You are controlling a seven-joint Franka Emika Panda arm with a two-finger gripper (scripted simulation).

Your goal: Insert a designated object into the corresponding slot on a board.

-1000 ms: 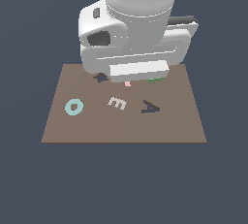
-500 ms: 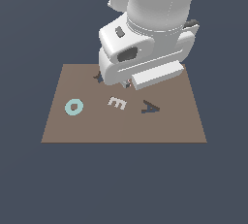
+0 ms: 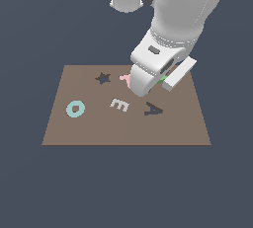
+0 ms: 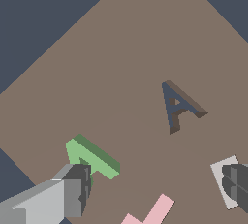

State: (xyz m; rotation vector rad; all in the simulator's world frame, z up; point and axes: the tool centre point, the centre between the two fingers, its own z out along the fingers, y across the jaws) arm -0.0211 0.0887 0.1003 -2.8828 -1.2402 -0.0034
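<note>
The green piece (image 4: 91,157) is A-shaped and lies flat on the brown board (image 4: 121,53). In the exterior view only a green sliver (image 3: 162,79) shows under the arm's hand (image 3: 153,66). My gripper (image 4: 156,183) is open wide just above the board. One finger (image 4: 73,190) overlaps the edge of the green piece; the other finger (image 4: 237,182) is over the whitish E (image 4: 222,173). The dark A-shaped slot (image 4: 178,106) lies apart from the green piece; it also shows in the exterior view (image 3: 154,109).
On the board are a dark star cutout (image 3: 103,78), a pink T (image 3: 125,78) partly behind the hand, a whitish E (image 3: 119,104) and a teal ring (image 3: 75,108). The pink T (image 4: 151,212) lies between my fingers. The board's edge runs close by the green piece.
The hand has turned and swung toward the exterior view's right, now over the far right part of the board. The pieces on the board have not moved.
</note>
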